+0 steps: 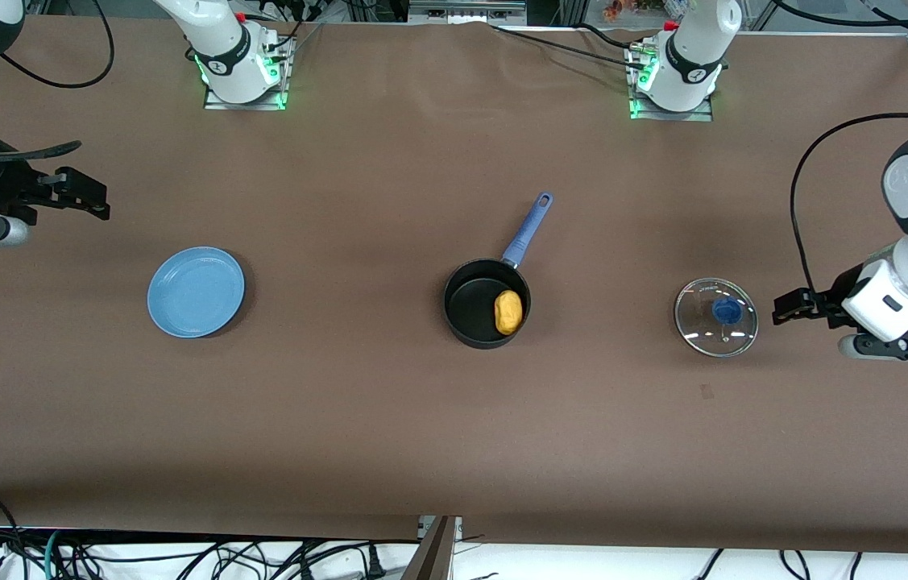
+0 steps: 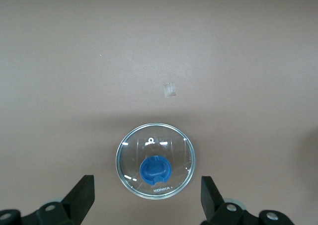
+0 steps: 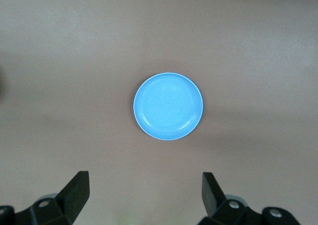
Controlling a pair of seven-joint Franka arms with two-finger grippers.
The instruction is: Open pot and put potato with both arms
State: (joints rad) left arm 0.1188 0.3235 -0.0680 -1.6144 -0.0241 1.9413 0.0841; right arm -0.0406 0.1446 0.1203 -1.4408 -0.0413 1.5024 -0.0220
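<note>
I see a flat round light-blue plate (image 1: 196, 292) lying on the brown table cover (image 1: 389, 419), toward the right arm's end, with nothing on it. A small pale scrap of tape (image 2: 170, 90) is stuck to the cover. Tangled black cables (image 1: 180, 560) run along the table's edge nearest the front camera.

A brown-covered table (image 1: 389, 419) fills the view — black cables (image 1: 180, 556) tangle along its near edge.
</note>
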